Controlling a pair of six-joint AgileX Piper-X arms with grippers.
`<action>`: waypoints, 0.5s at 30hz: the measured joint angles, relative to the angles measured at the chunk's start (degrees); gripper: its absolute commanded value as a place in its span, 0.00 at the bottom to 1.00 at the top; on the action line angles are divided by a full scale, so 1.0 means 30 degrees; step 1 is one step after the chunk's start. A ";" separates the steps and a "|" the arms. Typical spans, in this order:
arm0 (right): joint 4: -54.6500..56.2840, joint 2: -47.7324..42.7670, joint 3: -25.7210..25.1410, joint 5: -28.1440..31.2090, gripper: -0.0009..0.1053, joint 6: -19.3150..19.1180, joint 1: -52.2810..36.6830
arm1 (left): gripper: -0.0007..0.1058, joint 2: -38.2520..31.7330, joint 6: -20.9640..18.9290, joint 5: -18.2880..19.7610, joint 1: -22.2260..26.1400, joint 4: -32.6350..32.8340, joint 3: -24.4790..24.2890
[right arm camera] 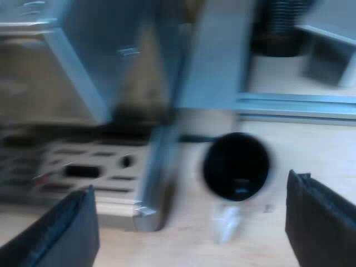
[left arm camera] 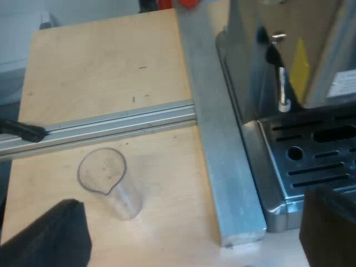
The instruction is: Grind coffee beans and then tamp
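Espresso machine (left arm camera: 247,61) stands on a pale wooden tabletop (left arm camera: 100,67), seen here from my left wrist view, with its slotted drip tray (left arm camera: 311,167) at its foot and a thin steam wand (left arm camera: 283,89) hanging above the tray. A long aluminium rail (left arm camera: 222,144) runs along the machine's side and ends near the tabletop's edge. A second rail (left arm camera: 111,127) meets it at a right angle and crosses the board. Beyond the tabletop's far edge the room shows as pale grey. A clear measuring glass (left arm camera: 111,186) stands in the angle between the two rails, just beside one of my left gripper's fingers (left arm camera: 50,239). My left gripper (left arm camera: 189,239) hangs above the end of the long rail with its fingers spread wide and holding nothing. The drip tray's corner lies close to the other finger. In the right wrist view, my right gripper (right arm camera: 192,228) is also spread wide and holds nothing. It hovers low over the tabletop with the machine's tray ahead of one finger. What looks like a mug (right arm camera: 236,167), dark inside with a pale handle, sits on the wood beside the rail, ahead of the gap between the fingers and apart from both. Another rail crosses behind it.
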 measured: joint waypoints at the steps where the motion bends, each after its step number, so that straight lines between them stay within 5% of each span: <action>1: 0.0035 -0.0165 0.0112 -0.0203 0.68 -0.0179 -0.0749 | 0.74 -0.0044 -0.0007 0.0000 0.0000 -0.0006 0.0000; 6: 0.0255 -0.3075 0.1754 -0.1066 0.68 -0.1500 -0.6172 | 0.74 -0.1670 -0.0007 0.0000 0.0000 0.0402 0.0036; 15: 0.0255 -0.8819 0.3669 -0.1177 0.68 -0.2981 -0.6855 | 0.74 -0.6717 0.0098 -0.0222 -0.0238 0.0347 0.2064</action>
